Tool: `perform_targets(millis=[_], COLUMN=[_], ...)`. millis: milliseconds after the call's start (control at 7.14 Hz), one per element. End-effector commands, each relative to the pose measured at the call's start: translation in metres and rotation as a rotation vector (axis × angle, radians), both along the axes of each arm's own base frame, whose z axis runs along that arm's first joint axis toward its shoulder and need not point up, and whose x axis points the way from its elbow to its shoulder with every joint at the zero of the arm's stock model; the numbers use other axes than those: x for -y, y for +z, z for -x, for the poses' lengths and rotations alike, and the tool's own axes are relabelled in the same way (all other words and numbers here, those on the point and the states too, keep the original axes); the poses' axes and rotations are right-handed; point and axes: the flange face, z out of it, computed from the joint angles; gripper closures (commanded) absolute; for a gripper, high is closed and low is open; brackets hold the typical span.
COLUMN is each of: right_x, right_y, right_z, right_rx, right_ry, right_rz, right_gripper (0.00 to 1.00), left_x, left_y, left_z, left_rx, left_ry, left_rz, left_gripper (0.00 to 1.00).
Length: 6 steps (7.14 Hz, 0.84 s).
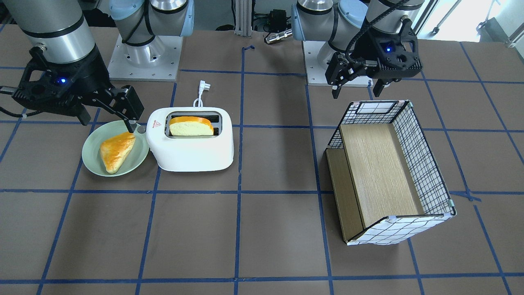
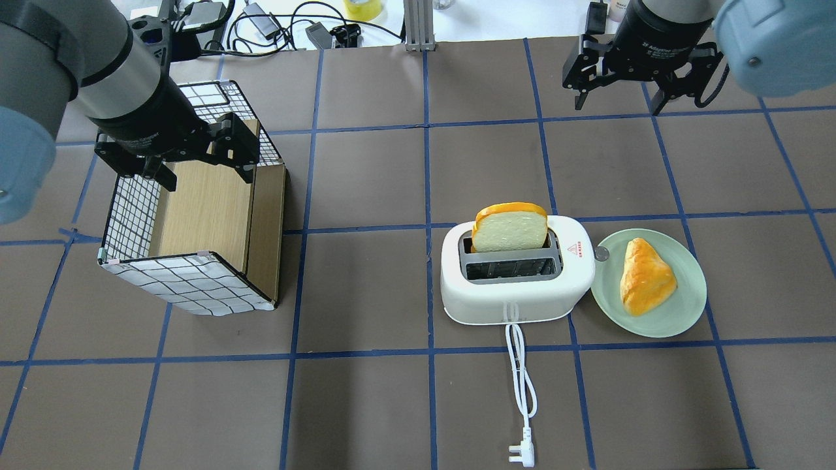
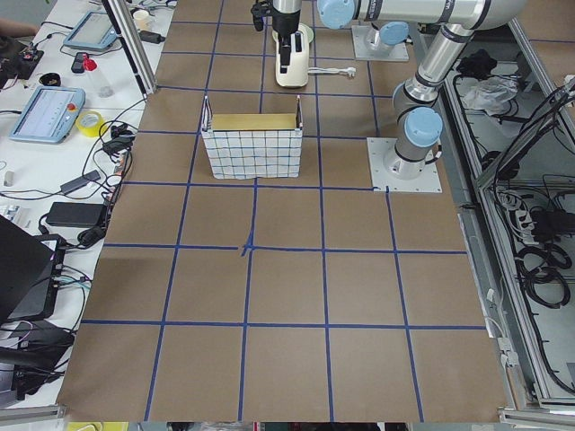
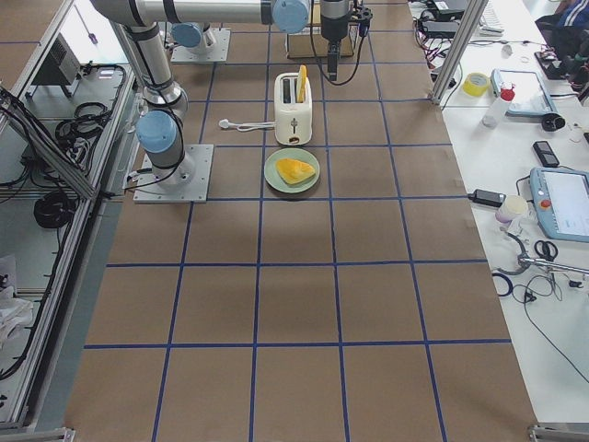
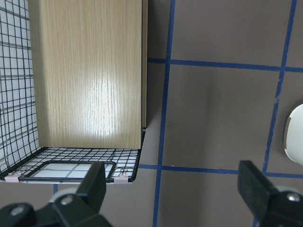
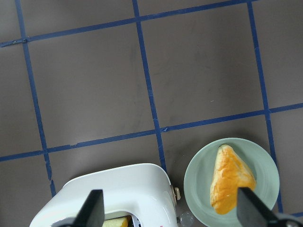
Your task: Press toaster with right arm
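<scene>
My right end effector [image 1: 108, 119] hangs released, fingers spread wide, high above the toaster's [image 2: 516, 277] button end, touching nothing. The toaster sits on the desk [image 2: 366, 391] right of centre in the overhead view, slots up, one slice [image 2: 510, 228] standing in the slot farther from my base. Its grey button [image 2: 601, 254] faces the green plate [image 2: 693, 307], whose rim is just beside it; a bread wedge [image 2: 646, 284] lies on the plate. The cord [image 2: 522, 378] runs from the toaster toward my base, plug [image 2: 522, 453] near that view's bottom edge. Bare brown squares lie on the toaster's far side and between it and the checked box [image 2: 189, 290], which is well apart. My left end effector [image 2: 206, 175] is released too, above the box's end nearest my base. The right wrist view cuts the toaster off at the bottom edge, with the button barely readable. The left wrist view shows only a white sliver of it. The side views are too small for finger gaps.
</scene>
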Motion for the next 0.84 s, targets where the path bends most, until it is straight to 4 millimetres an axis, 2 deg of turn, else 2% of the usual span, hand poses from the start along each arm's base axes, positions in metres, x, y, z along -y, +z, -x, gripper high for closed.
perform_targets(millis=[0, 420, 560, 700], right_x=[0.0002, -0.0001, 0.0003, 0.0006], right_y=[-0.0005, -0.0009, -0.0032, -0.008], right_z=[0.0001, 0.0001, 0.0007, 0.0083], right_rx=[-0.001, -0.001, 0.001, 0.012], right_ry=[0.0, 0.001, 0.002, -0.003], right_rz=[-0.002, -0.005, -0.009, -0.037], right_gripper=[0.0, 0.0, 0.1, 0.43], left_x=[0.0, 0.0, 0.0, 0.0], left_y=[0.0, 0.0, 0.0, 0.0], left_z=[0.0, 0.0, 0.0, 0.0], left_rx=[0.0, 0.0, 0.0, 0.0], left_ry=[0.0, 0.0, 0.0, 0.0], left_rz=[0.0, 0.0, 0.0, 0.0], left_gripper=[0.0, 0.0, 0.0, 0.0])
